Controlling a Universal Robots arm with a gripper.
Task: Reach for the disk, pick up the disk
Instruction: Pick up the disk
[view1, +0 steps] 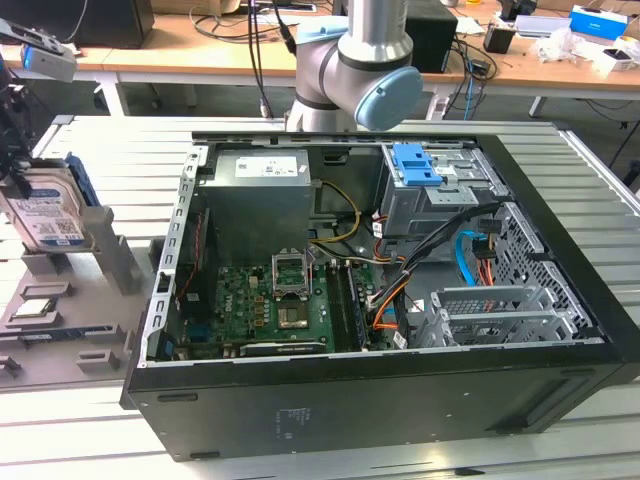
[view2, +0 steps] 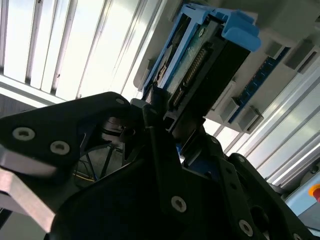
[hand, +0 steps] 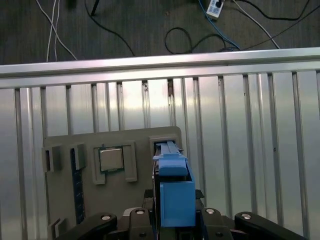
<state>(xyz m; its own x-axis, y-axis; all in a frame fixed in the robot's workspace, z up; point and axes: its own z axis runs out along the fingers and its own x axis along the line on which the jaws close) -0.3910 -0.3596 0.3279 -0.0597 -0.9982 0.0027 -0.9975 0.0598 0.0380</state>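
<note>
**Fig. Reach step done: my black pincer closed on the disk, the lift under way.**

The disk is a flat rectangular silver-grey metal hard drive with a blue-and-white label and a bright blue plastic rail frame. It stands on edge in a slot at a corner of the grey plastic fixture plate. The plate lies on the slatted aluminium table by its edge at the exterior view's left, right beside the open black computer case. A small square silver chip sits in a nearby pocket of the plate. In both wrist views my pincer straddles the disk's upper edge; it has closed on it. I judge the lift to be the step in hand. The lift calls for a firm hold and a straight pull along the slot, lest the rail catch.
</note>
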